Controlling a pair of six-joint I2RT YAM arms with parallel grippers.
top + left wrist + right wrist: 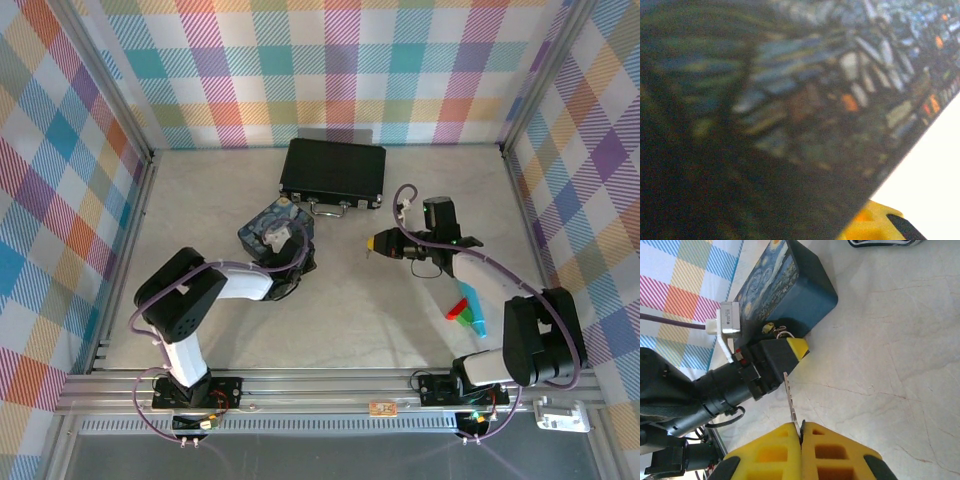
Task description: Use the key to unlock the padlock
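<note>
Yellow-tipped, the right gripper (801, 429) is pressed shut on the key (789, 396), and the blade points straight away from it. Just beyond the blade's tip is the left gripper (785, 354); its opening cannot be told. The padlock (776, 331) seems to sit behind it, small and half hidden, against the box (790, 285).

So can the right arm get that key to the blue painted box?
Probably yes: the right hand grips the key and open floor leads to the blue box, though the left hand crowds that side.
</note>
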